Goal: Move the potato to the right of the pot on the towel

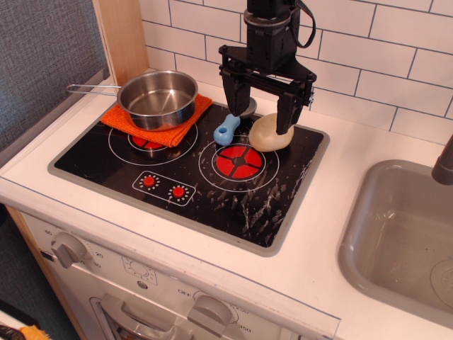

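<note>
Seemingly done: the potato [270, 133] lies mid-frame, right of the pot [158, 98] on its towel [177, 130], beneath the released, empty gripper [258, 117].

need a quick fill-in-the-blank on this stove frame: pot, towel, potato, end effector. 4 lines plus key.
1. The pot sits on the ____ towel.
2. The potato lies on the black stovetop, to the ____ of the pot in the camera view.
3. The end effector is above the potato with its jaws ____.
4. The scoop beside the potato has a ____ handle.

Missing words: orange; right; open; blue
</note>
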Robot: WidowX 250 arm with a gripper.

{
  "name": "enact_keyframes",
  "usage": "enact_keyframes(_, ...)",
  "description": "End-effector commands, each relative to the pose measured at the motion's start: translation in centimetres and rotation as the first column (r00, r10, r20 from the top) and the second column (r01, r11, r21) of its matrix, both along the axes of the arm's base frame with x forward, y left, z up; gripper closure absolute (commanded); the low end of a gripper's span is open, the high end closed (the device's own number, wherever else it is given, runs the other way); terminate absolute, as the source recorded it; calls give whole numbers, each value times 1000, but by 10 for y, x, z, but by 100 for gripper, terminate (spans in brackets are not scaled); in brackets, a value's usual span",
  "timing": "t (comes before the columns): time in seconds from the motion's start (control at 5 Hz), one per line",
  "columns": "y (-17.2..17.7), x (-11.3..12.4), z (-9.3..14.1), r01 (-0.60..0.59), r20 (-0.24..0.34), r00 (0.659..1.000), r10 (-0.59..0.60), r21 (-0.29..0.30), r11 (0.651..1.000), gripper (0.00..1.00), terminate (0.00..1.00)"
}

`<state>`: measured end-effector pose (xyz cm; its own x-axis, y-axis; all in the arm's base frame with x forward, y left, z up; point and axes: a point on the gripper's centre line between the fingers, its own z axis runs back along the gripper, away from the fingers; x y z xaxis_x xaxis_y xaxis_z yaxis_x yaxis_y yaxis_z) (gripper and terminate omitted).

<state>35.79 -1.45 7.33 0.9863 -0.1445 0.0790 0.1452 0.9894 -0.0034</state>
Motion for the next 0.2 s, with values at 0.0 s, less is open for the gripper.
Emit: enact_keyframes(0.0,5,-4,30,-3,82,997,3,-1,1000,0,100)
